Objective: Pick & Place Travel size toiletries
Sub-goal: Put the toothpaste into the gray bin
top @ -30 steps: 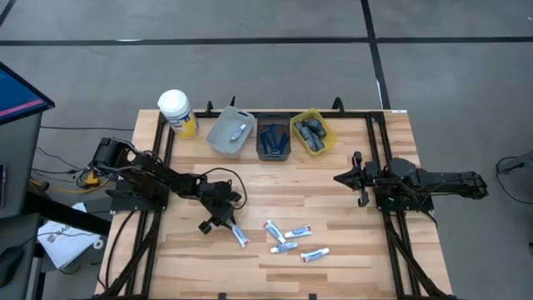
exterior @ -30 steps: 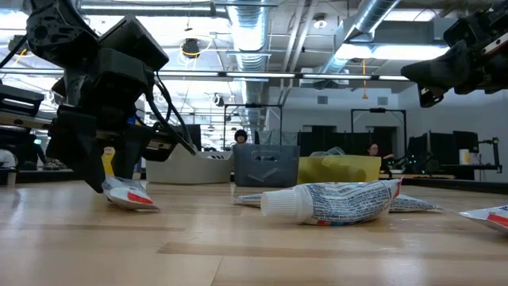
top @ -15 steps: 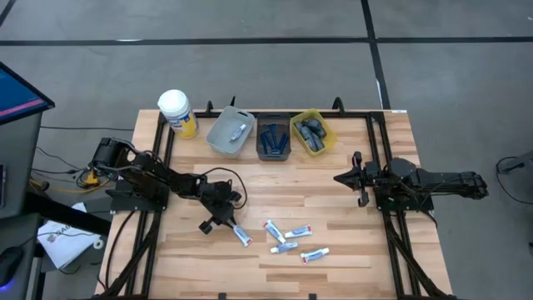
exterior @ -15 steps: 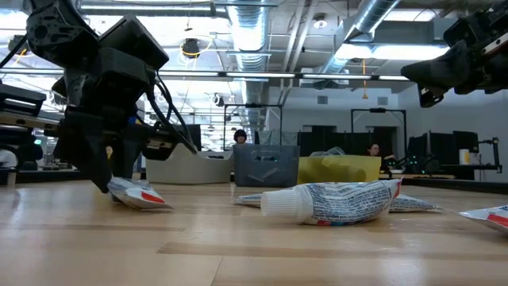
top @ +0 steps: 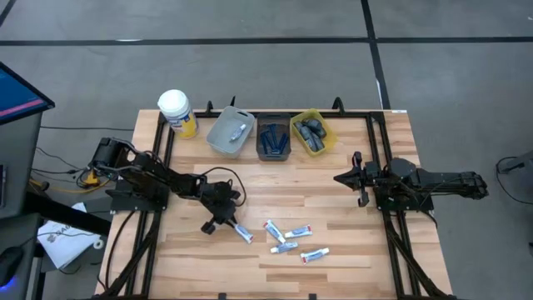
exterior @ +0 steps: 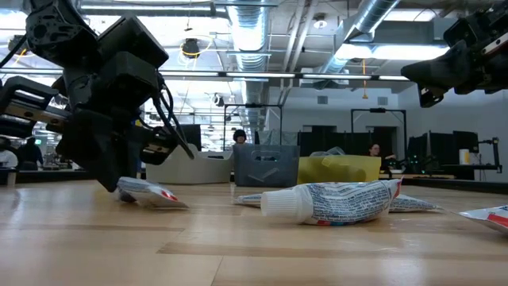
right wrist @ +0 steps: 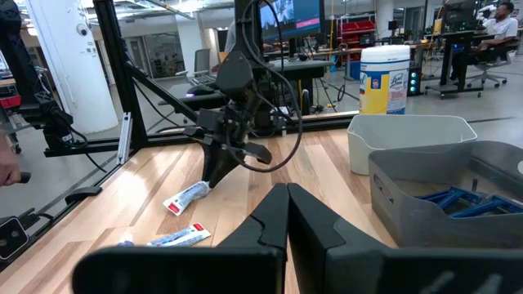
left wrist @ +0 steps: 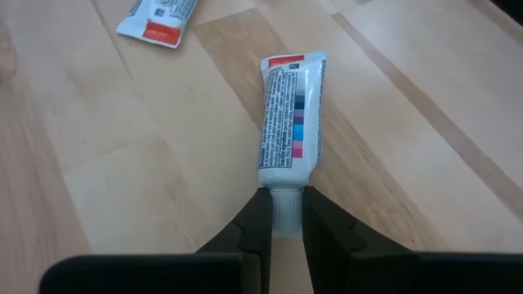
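One small white tube (left wrist: 289,116) sits pinched by its cap end between the fingers of my left claw (left wrist: 282,222), the tube's body stretching straight away from me along the wooden surface (left wrist: 98,180) with its crimped red-marked end farthest out. From the low view that tube (exterior: 151,193) lies nearly flat on the boards, with my left claw (exterior: 119,187) leaning down onto its near end. From above, the left claw (top: 225,225) works near the front left of the surface, and the held tube (top: 243,234) points toward the front right. Just beyond its far tip lie four more loose tubes (top: 287,237), close together but apart from the one I grip. Farther back, along the rear edge, stand a grey bin (top: 218,142), a dark bin (top: 271,152) holding blue razors (right wrist: 458,200), and a yellow bin (top: 297,137) holding dark grey mini bottles (top: 314,131); a white-lidded yellow jar (top: 177,112) stands left of them. My right claw (top: 357,177) waits well apart at the right side, fingers pressed together on nothing.
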You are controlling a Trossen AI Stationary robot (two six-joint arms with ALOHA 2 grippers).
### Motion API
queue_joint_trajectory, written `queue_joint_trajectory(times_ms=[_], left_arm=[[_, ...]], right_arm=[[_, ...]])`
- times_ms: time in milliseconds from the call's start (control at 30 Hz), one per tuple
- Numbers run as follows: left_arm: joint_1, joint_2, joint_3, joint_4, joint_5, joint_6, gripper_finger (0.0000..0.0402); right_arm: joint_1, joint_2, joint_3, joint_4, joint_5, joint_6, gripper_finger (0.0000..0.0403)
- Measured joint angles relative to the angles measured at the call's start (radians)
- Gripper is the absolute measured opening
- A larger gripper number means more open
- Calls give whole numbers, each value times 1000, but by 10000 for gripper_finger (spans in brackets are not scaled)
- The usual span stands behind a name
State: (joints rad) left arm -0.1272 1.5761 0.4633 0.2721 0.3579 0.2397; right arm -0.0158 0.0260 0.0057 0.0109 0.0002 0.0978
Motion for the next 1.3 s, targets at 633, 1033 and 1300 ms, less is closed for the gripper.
queue_joint_trajectory(times_ms=[633,1033,1300], left_arm=[[2,-203,72,3,-255,-145,38],[88,-429,73,6,-682,-200,38],[252,-441,73,2,-916,-202,41]], right_arm=[[0,0,0,0,0,0,0],[0,0,0,0,0,0,0],[0,0,0,0,0,0,0]])
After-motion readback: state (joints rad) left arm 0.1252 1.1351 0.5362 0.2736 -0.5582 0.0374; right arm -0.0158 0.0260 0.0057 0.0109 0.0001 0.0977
